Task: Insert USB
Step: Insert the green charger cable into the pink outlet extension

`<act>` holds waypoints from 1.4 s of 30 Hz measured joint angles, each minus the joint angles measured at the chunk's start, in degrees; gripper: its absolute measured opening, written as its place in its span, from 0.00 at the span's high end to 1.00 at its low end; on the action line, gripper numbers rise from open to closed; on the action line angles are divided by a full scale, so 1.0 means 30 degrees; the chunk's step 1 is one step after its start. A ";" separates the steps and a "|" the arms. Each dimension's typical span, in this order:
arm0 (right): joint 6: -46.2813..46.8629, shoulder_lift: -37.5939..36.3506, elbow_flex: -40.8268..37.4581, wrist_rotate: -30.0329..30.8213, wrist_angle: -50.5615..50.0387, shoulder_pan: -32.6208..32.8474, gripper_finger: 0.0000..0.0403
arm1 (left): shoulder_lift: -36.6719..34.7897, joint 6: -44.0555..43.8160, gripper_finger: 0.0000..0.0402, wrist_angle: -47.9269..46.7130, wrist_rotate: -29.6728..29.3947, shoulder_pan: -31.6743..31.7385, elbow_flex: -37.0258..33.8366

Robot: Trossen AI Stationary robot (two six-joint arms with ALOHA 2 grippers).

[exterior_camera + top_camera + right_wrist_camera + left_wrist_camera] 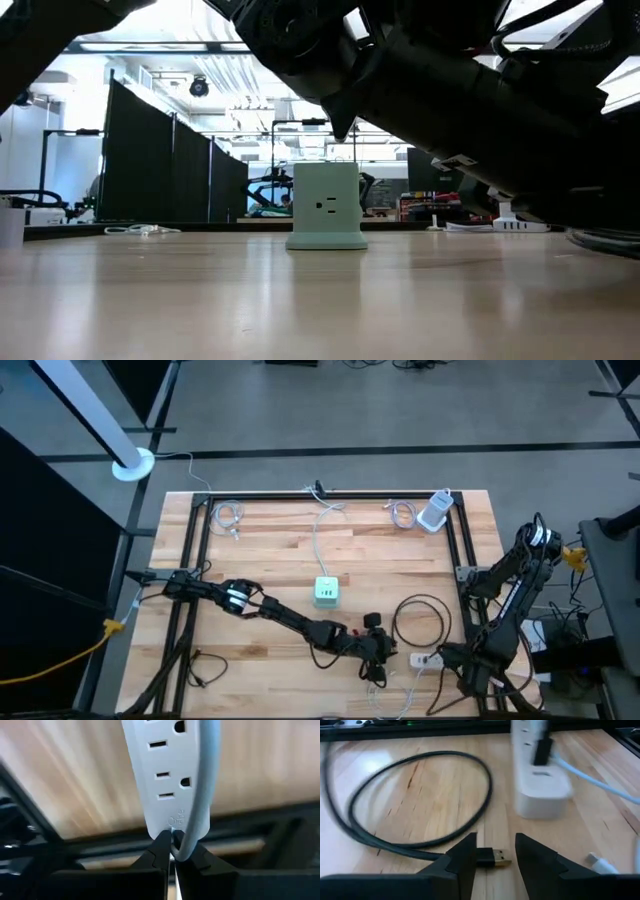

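Glossy wood table (445,795), white plastic power strip (540,785) (smooth), metal USB plug (501,857).

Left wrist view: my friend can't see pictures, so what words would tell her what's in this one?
A gold-tipped USB plug on a black cable lies on the wooden table between the left gripper's two open dark fingers. Beyond it sits a white power strip with a dark plug and a pale cord in it.

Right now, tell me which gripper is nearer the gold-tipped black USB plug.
Left. The left gripper straddles the USB plug; the right gripper sits at the white power strip's end.
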 joint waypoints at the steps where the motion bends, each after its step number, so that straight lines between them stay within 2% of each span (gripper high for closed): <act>1: -0.0009 0.0000 0.0000 0.0304 0.0278 -0.0002 1.00 | 0.0000 -0.0010 0.69 0.0002 0.0001 -0.0014 0.0000; 9: -0.0425 0.0289 -0.0245 0.1178 0.0404 -0.0095 1.00 | 0.0000 -0.0029 0.71 0.0667 0.2474 -0.0078 0.0000; 19: -0.2025 0.1639 -0.0306 0.1265 0.0897 -0.0523 1.00 | 0.0000 0.0287 0.71 0.0855 0.2307 -0.0711 0.0000; 23: -0.2227 0.1617 -0.0321 0.1476 0.1021 -0.0632 1.00 | 0.0007 0.0727 0.63 0.1331 0.1885 -0.0684 0.0000; 33: -0.2220 0.1617 -0.0328 0.1636 0.1061 -0.0639 1.00 | 0.0933 0.0876 0.32 0.3079 0.1905 -0.0590 0.0004; 37: -0.2264 0.1617 -0.0328 0.1640 0.1054 -0.0692 1.00 | 0.0925 0.0958 0.28 0.4179 0.1753 -0.0626 0.0007; 42: -0.2271 0.1617 -0.0328 0.1677 0.1094 -0.0807 1.00 | 0.1119 0.1701 0.31 0.4533 0.1151 -0.0612 0.0007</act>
